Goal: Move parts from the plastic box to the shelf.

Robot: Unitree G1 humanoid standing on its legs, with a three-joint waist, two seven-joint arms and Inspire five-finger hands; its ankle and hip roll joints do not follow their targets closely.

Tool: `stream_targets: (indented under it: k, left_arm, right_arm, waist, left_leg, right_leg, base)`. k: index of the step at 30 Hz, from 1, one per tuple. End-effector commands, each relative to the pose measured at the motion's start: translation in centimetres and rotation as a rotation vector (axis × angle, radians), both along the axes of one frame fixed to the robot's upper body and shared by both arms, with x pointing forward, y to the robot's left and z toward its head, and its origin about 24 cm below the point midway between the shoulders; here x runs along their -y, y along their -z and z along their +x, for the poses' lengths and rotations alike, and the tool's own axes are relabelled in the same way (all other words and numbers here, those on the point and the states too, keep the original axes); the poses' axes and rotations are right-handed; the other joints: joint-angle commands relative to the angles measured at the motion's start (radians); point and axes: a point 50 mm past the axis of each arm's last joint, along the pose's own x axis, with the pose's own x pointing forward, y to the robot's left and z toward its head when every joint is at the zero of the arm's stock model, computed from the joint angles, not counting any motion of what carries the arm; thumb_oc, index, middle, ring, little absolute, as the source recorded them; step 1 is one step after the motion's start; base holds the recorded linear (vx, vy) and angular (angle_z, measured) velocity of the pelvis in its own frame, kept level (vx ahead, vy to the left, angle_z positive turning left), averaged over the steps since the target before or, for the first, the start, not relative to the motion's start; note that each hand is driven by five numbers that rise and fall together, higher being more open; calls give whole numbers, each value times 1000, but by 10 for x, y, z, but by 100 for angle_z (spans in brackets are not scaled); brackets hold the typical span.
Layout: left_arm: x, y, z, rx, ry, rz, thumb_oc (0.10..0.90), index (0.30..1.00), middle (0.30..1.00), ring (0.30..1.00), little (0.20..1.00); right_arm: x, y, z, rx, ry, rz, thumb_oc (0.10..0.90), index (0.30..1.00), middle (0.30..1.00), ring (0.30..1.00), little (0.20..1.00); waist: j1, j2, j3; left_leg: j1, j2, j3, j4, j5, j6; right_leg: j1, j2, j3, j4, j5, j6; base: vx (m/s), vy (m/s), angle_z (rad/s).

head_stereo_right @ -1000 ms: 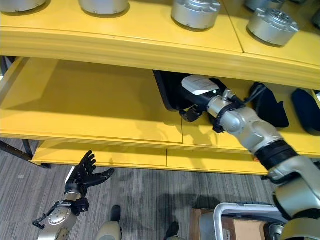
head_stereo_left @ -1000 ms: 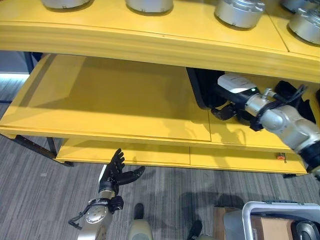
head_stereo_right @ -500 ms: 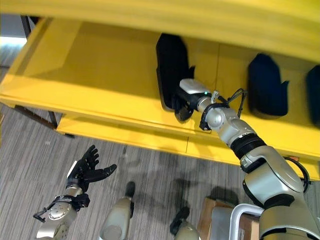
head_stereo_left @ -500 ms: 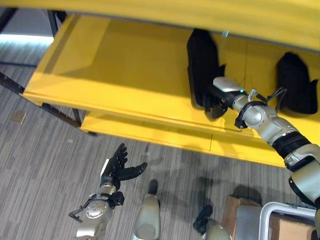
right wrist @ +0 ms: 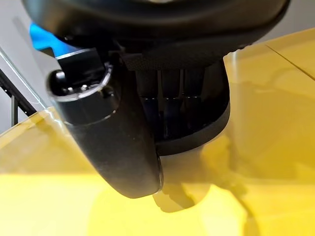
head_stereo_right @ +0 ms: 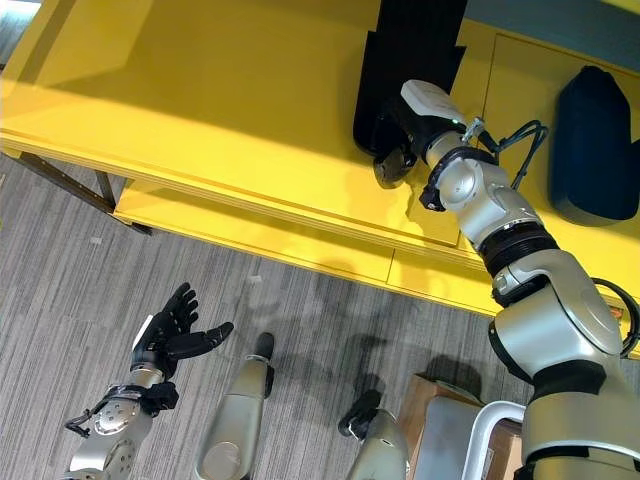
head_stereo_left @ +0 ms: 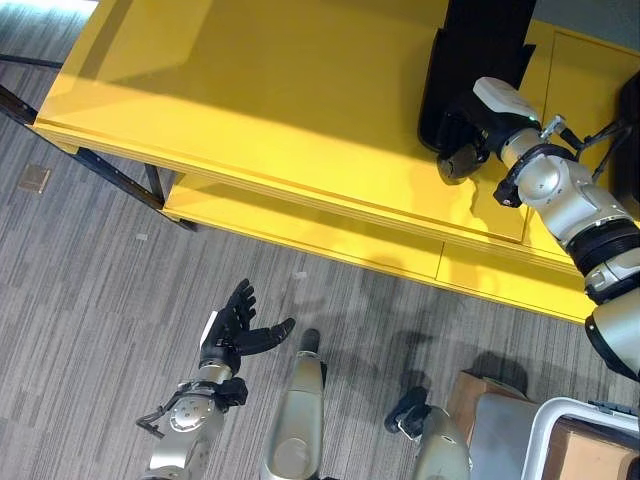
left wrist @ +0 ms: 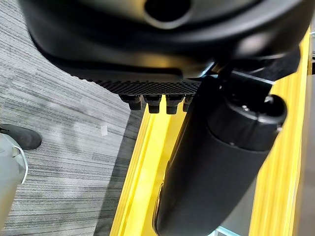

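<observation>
A tall black part (head_stereo_left: 478, 50) lies on the yellow shelf (head_stereo_left: 250, 110) toward its right. My right hand (head_stereo_left: 458, 160) is at the part's near end. In the right wrist view its straight fingers (right wrist: 170, 108) rest against the black part (right wrist: 211, 118), and the thumb (right wrist: 123, 147) stands clear over the yellow board. My left hand (head_stereo_left: 232, 335) hangs low over the grey floor, open and holding nothing; its thumb (left wrist: 216, 172) and fingers (left wrist: 157, 101) are spread. The white-rimmed plastic box (head_stereo_left: 585, 445) sits at the lower right corner.
Another black part (head_stereo_right: 595, 140) lies further right on the same shelf. A lower yellow board (head_stereo_left: 330, 245) juts out beneath it. Dark metal frame bars (head_stereo_left: 100, 165) run under the shelf's left end. The shelf's left half is bare.
The camera has tilted down, so the upper shelf with silver parts has left the picture. My right hand stays at the black part's near end. The left hand keeps its pose.
</observation>
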Motion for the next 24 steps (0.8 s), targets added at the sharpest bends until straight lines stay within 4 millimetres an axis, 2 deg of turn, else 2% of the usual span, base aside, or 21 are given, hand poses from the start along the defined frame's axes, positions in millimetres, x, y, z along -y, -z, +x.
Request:
stream_targets:
  k: [1, 10, 16, 17, 18, 24]
  left_arm:
    - [4, -41, 12, 211, 68, 1, 900, 1000, 1000, 1000, 1000]
    - [4, -45, 15, 227, 62, -3, 900, 1000, 1000, 1000, 1000]
    - [4, -44, 15, 223, 63, -8, 900, 1000, 1000, 1000, 1000]
    - [4, -44, 15, 224, 62, -8, 900, 1000, 1000, 1000, 1000]
    - [3, -44, 15, 224, 63, -8, 900, 1000, 1000, 1000, 1000]
    - [2, -44, 16, 221, 64, -4, 900, 1000, 1000, 1000, 1000]
  right_arm:
    - [5, -75, -11, 248, 20, 19, 400, 300, 300, 300, 300]
    - [5, -84, -13, 262, 33, -11, 400, 300, 300, 300, 300]
    - [5, -83, -12, 250, 30, -5, 400, 300, 300, 300, 300]
    - [4, -82, -12, 243, 21, -2, 633, 627, 627, 627, 627]
    - [2, -82, -12, 240, 12, 4, 900, 1000, 1000, 1000, 1000]
    - [-3, -77, -11, 200, -26, 13, 900, 1000, 1000, 1000, 1000]
  waist:
    - [10, -9, -49]
    - [1, -12, -40]
    - [-3, -11, -38]
    - [-4, -11, -37]
    - [-5, -12, -36]
    - [-9, -14, -36]
  left_leg:
    - [6, 78, -40, 56, -60, -42]
    - [10, 76, -43, 59, -64, -41]
    - [14, 76, -44, 60, -64, -42]
    - [14, 77, -44, 61, -65, -42]
    - [15, 77, -43, 61, -65, -42]
    - [19, 79, -42, 61, -64, -43]
  right_leg:
    - [40, -3, 55, -2, 12, 32]
    - [43, 2, 63, -4, 10, 30]
    - [42, 3, 65, -1, 10, 29]
    - [42, 4, 66, -2, 10, 29]
    - [42, 4, 67, -2, 10, 29]
    - [40, 5, 71, 0, 11, 29]
  base:
    - [17, 5, 4]
    - [0, 0, 0]
    - [0, 0, 0]
    - [0, 0, 0]
    - [0, 0, 0]
    - [0, 0, 0]
